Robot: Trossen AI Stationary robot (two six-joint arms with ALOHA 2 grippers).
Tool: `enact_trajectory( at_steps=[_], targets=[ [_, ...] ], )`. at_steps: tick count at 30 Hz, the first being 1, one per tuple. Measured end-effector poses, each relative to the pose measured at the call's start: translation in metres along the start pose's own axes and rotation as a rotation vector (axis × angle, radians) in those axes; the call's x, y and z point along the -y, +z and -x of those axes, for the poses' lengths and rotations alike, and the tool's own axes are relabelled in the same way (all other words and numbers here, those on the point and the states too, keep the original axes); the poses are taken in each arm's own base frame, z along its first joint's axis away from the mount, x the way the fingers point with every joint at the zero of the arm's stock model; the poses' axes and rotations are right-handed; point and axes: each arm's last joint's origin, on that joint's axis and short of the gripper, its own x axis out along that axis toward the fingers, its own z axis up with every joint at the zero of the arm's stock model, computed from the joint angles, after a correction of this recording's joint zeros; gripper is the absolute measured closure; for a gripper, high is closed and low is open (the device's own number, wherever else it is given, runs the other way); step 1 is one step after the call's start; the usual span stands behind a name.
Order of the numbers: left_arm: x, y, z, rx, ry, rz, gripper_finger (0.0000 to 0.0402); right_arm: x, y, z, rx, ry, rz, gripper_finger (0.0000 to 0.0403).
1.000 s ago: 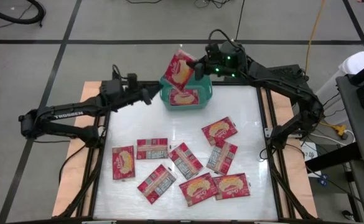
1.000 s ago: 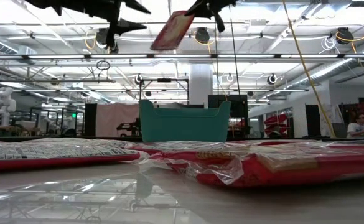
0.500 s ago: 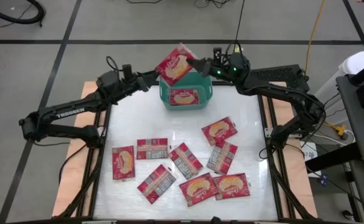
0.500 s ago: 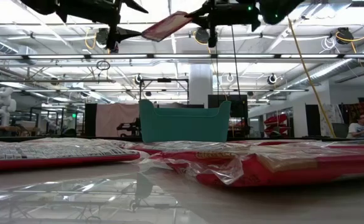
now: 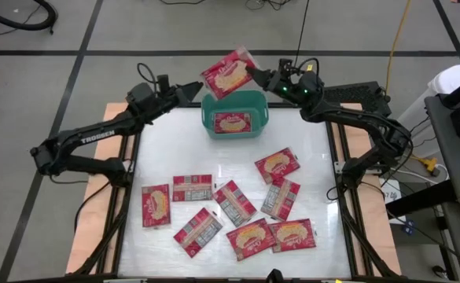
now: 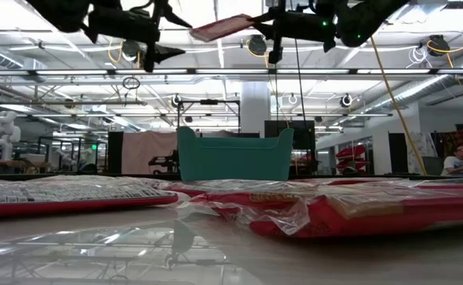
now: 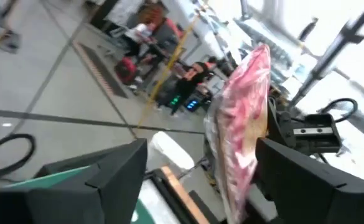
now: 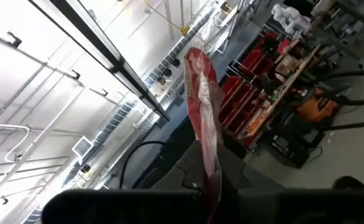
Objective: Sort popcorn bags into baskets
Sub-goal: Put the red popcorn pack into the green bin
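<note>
My right gripper (image 5: 255, 75) is shut on one red popcorn bag (image 5: 230, 71), held high over the far left rim of the teal basket (image 5: 259, 118). In the low view this bag (image 6: 223, 28) lies nearly level. Another bag (image 5: 233, 122) rests flat on the basket's floor. My left gripper (image 5: 196, 89) is open just left of the held bag. In the left wrist view its fingers (image 7: 116, 171) stand on either side of the bag (image 7: 241, 130); whether they touch it I cannot tell. Several more bags (image 5: 237, 212) lie flat on the table's near half. My right gripper pinches the bag's right-hand end (image 8: 206, 165) between its two fingers, coming nearly level from the table's right side. The bag sticks out past the fingers toward the left arm. It is lifted clear of the basket and table, nearly flat, picture face up.
The loose bags spread over the near half of the white table top (image 5: 167, 149); the strip between them and the basket is bare. Wooden side rails (image 5: 115, 118) run along both table edges. People and shelving show in the room beyond the table.
My right gripper has turned, tipping its bag from steeply slanted to nearly level and carrying it a little toward the far edge. My left gripper has swung toward the far edge, closing in on the bag until its fingers flank it.
</note>
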Motion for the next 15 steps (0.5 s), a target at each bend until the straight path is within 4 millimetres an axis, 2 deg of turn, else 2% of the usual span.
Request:
enact_trajectory(
  at_steps=[4,7,11,15],
  targets=[
    [-0.008,0.0,-0.013,0.036,-0.083,0.021,0.0071,0.001,-0.004,-0.001,-0.02,-0.018,-0.008,0.0403],
    [-0.018,-0.003,-0.019,0.035,-0.072,0.046,0.0082,0.001,-0.004,-0.001,-0.021,-0.019,-0.007,0.0403],
    [-0.024,0.001,-0.023,0.061,-0.111,0.048,0.0134,0.003,-0.005,-0.001,-0.034,-0.037,0.003,0.0403],
    [-0.031,0.004,-0.023,0.008,-0.146,0.044,0.0215,0.006,-0.007,0.0,-0.051,-0.063,0.0,0.0403]
  ],
)
